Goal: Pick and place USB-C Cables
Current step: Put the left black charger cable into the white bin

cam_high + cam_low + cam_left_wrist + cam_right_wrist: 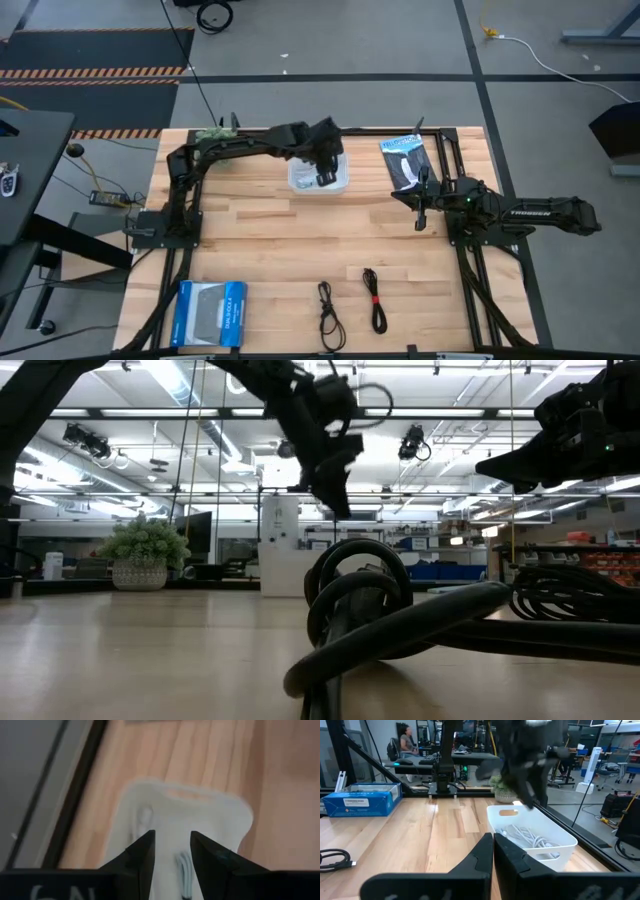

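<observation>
A white bin (297, 181) stands at the table's far middle. Pale cables lie coiled on its floor: a white one (530, 838) and a pale grey one (185, 874). My left gripper (172, 851) hangs open above the bin, slanting down, with nothing between its fingers. Two black cables lie flat near the front edge, one plain (328, 315) and one with a red band (375, 298). My right gripper (493, 846) waits shut at the table's right, above the tabletop and pointing level toward the bin.
A blue box (208, 312) lies at the near left corner. A black-and-white packet (405, 161) lies at the far right, beside the bin. A small potted plant (215, 134) stands at the far edge. Bare wood lies between the bin and the black cables.
</observation>
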Robot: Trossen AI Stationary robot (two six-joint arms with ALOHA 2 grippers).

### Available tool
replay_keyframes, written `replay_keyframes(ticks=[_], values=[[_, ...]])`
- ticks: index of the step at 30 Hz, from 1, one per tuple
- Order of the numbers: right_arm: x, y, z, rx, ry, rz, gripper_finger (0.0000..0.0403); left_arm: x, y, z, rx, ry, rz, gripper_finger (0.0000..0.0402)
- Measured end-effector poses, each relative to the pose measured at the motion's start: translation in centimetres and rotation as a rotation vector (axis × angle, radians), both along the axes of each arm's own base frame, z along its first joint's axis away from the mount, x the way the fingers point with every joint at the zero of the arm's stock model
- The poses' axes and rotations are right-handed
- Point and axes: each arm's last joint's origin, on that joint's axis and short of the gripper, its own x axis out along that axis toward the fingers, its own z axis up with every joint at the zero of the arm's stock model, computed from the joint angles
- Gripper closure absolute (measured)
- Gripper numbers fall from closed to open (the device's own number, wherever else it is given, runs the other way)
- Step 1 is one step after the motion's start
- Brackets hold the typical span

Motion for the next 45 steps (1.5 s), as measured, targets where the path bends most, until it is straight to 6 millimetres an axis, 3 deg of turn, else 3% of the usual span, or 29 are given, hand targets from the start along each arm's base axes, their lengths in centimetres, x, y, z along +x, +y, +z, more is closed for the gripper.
replay_keyframes(ticks=[10,16,21,27,37,45], values=[[0.0,0.0,0.0,0.000,0.000,0.000,0.0383,0.7,-0.2,7.2,0.067,-0.143,-0.028,0.0269],[0.0,0.0,0.0,0.000,0.000,0.000,0.0383,0.5,-1.9,9.5,0.005,-0.149,-0.029,0.0269],[0.0,0.0,0.0,0.000,0.000,0.000,0.0383,0.4,-4.6,10.0,-0.180,-0.135,-0.091,0.0269],[0.0,0.0,0.0,0.000,0.000,0.000,0.0383,0.8,-9.7,9.5,-0.357,-0.079,-0.276,0.0269],[0.0,0.0,0.0,0.000,0.000,0.000,0.0383,0.9,-17.4,9.3,-0.375,-0.038,-0.458,0.0269],[0.0,0.0,0.0,0.000,0.000,0.000,0.0383,0.5,-21.8,9.3,-0.322,-0.024,-0.569,0.0269]])
